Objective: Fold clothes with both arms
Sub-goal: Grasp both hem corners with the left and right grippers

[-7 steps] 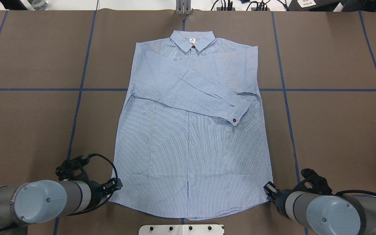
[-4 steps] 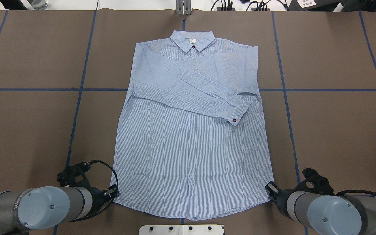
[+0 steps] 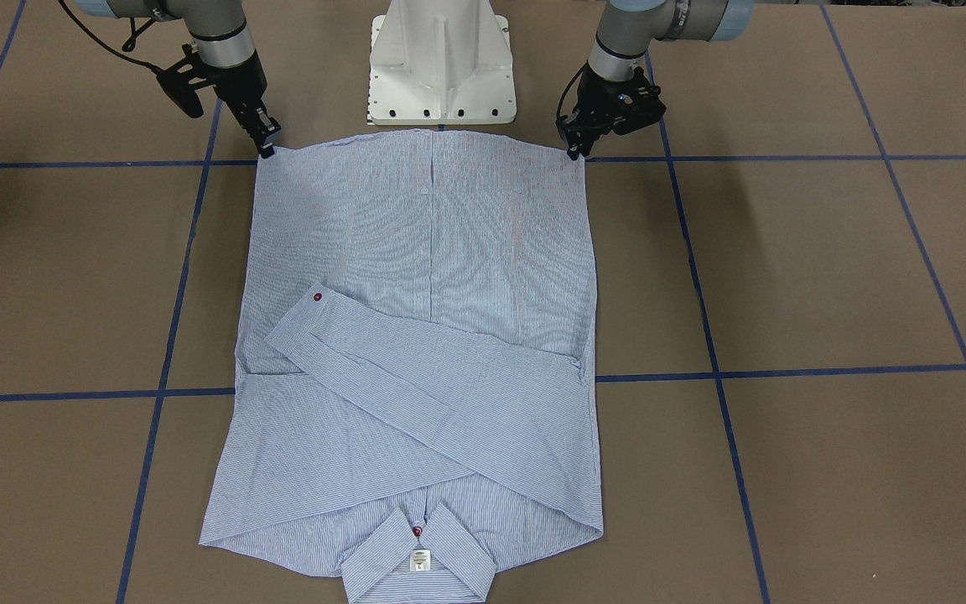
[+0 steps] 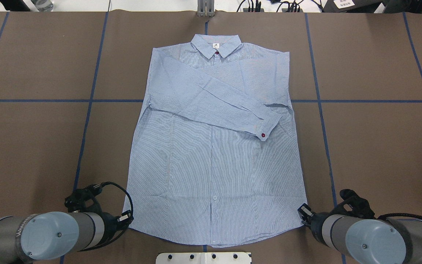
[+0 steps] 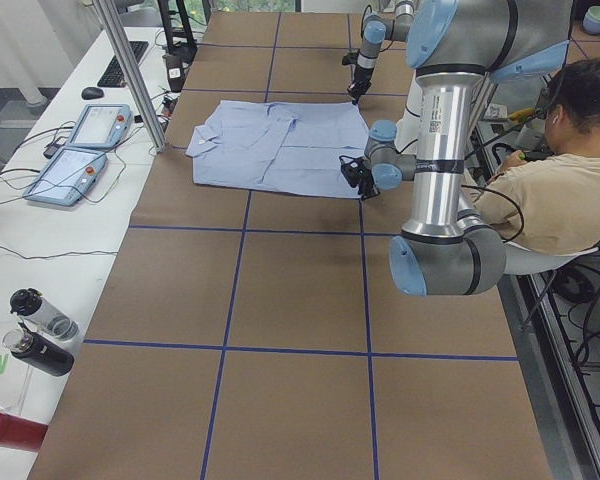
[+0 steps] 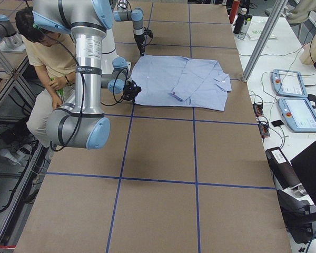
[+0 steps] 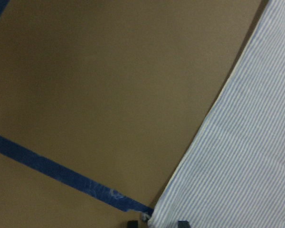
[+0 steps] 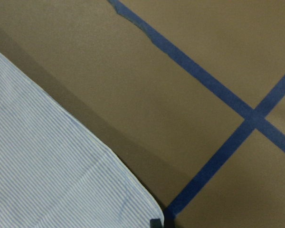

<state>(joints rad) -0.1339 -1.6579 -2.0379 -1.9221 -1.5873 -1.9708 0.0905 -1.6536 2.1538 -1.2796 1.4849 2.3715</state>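
Note:
The light blue striped shirt (image 4: 214, 165) lies flat and face up on the brown table, collar at the far side and both sleeves folded across the chest. My left gripper (image 4: 126, 217) is low at the near left hem corner. In the left wrist view its fingertips (image 7: 132, 222) stand apart on either side of that corner (image 7: 154, 216). My right gripper (image 4: 303, 212) is at the near right hem corner. In the right wrist view its tip (image 8: 155, 222) sits closed at the corner of the cloth (image 8: 133, 190). In the front view the left gripper (image 3: 573, 151) and right gripper (image 3: 267, 147) both touch the hem.
The white pedestal base (image 3: 441, 67) stands just behind the hem. Blue tape lines (image 4: 86, 128) cross the table (image 4: 379, 146). A seated person (image 5: 560, 190) is behind the robot. Two tablets (image 5: 80, 150) and bottles (image 5: 40, 335) lie on the far side bench.
My left gripper has shifted slightly and come a little lower at the shirt's near left hem corner. The right gripper has hardly moved. The shirt lies as before.

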